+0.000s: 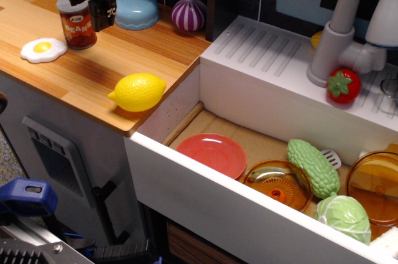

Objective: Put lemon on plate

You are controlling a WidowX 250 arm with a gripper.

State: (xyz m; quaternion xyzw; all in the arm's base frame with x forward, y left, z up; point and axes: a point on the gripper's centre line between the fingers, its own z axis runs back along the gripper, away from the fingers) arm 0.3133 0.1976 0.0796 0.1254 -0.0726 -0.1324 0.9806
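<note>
The glossy yellow lemon (137, 91) lies on the wooden counter (81, 71) near its front right edge, beside the sink. The coral-red plate (212, 154) lies flat and empty in the sink basin, at its left end, just right of and below the lemon. My black gripper (90, 7) hangs at the back left of the counter, right by a beans can (77, 23), well away from the lemon. Its jaws stand apart and hold nothing.
A fried-egg toy (43, 50), a blue bowl (137, 10) and a purple onion (188, 13) are on the counter. The sink holds an orange lid (277, 184), a green gourd (313, 167), a cabbage (344, 216) and an orange bowl (375, 186). A tomato (342, 85) sits by the faucet (339, 33).
</note>
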